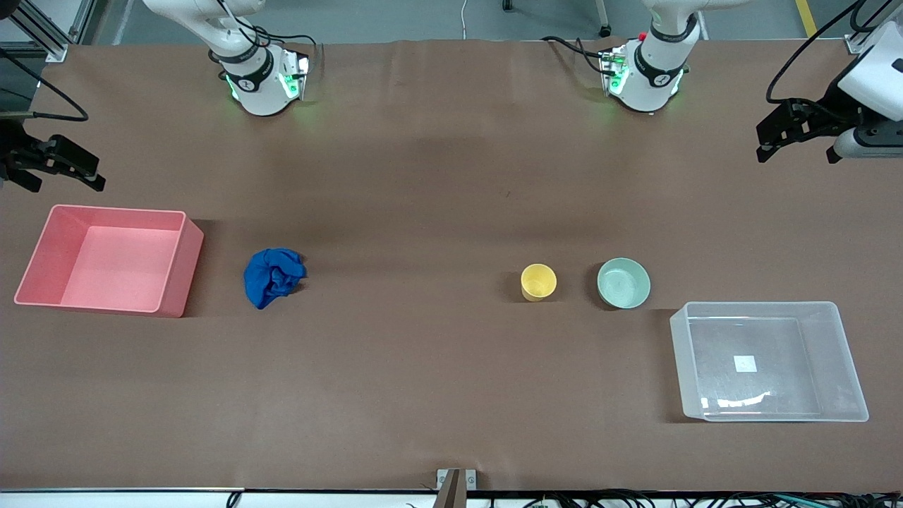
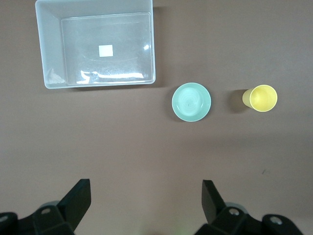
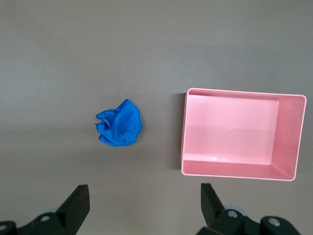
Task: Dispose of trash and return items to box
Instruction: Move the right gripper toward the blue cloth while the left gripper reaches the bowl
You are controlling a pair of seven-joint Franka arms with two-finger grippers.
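The blue wad of trash lies on the table beside the pink tub; it also shows in the right wrist view. The yellow cup and the mint-green bowl stand upright side by side near the see-through box, which is empty. The left wrist view shows the cup, the bowl and the box. My left gripper hangs open and empty over bare table at the left arm's end. My right gripper hangs open and empty at the right arm's end.
The pink tub is empty and also shows in the right wrist view. The brown table covering spans the whole surface. A small metal bracket sits at the table edge nearest the front camera.
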